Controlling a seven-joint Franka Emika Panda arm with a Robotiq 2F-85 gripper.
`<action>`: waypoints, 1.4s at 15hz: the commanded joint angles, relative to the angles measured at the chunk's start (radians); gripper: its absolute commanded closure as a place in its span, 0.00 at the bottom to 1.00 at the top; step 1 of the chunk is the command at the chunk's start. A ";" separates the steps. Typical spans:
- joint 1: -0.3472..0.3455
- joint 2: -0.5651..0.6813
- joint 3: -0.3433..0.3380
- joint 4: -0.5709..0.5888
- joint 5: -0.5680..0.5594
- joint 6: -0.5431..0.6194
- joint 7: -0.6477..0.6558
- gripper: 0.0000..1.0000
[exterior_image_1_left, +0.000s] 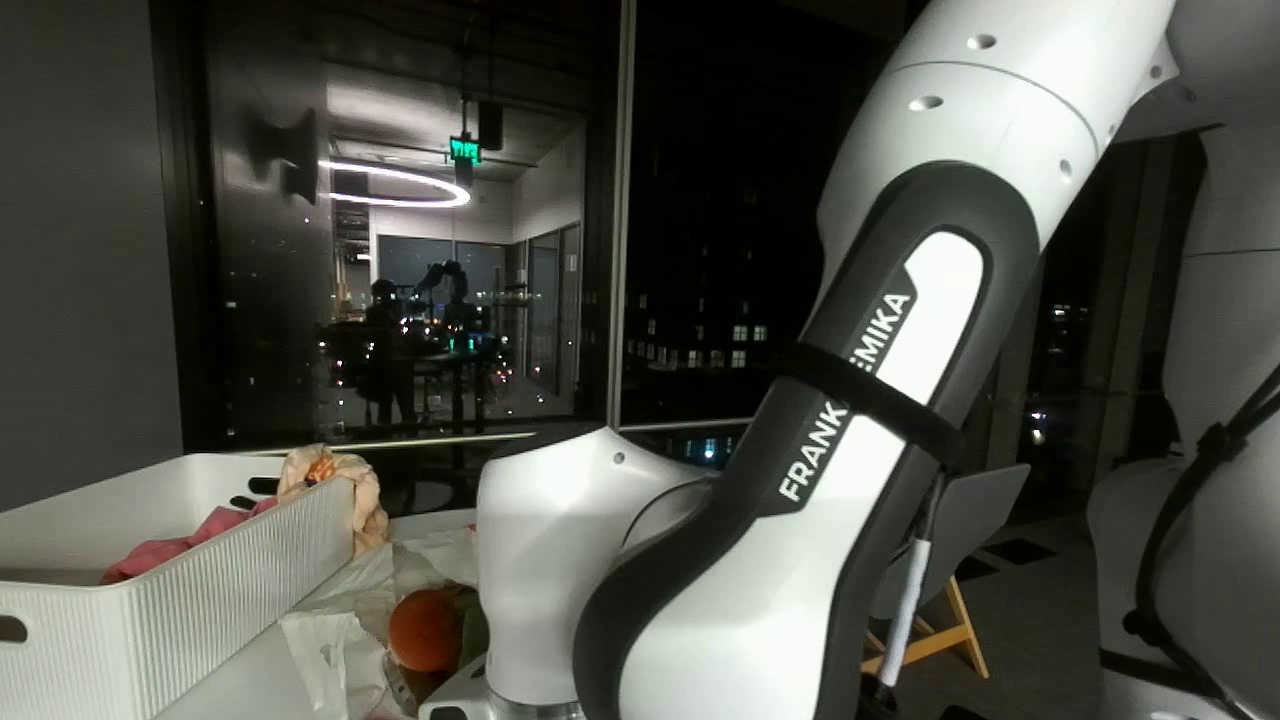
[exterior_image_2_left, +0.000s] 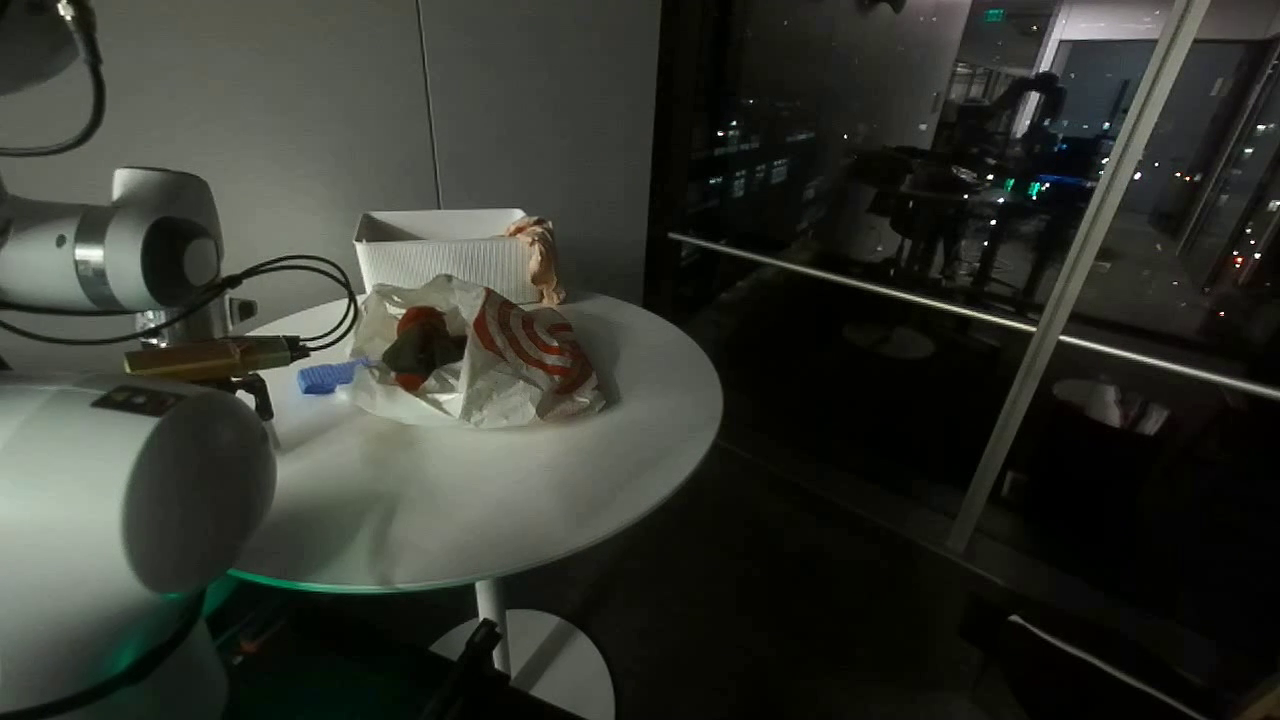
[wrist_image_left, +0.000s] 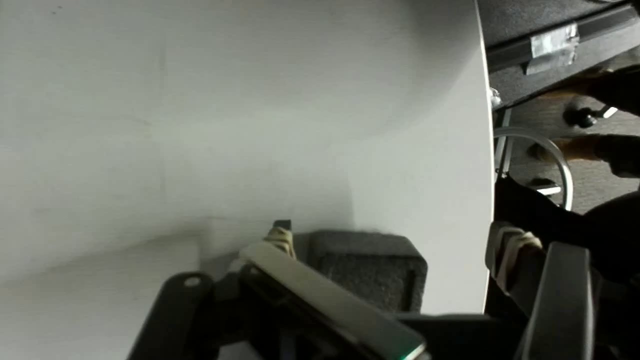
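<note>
Plastic bag (exterior_image_2_left: 505, 365) beside white bin (exterior_image_2_left: 440, 264)

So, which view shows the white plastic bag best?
An exterior view, because the red-patterned bag shows unblocked there. In an exterior view, the arm hides part of it; the wrist view shows none.
</note>
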 joint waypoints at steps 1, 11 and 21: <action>-0.002 0.012 -0.002 -0.024 -0.103 0.063 0.047 0.00; -0.011 0.084 0.000 -0.013 -0.149 0.237 0.144 0.12; -0.040 0.005 -0.006 -0.077 -0.184 0.441 0.258 0.66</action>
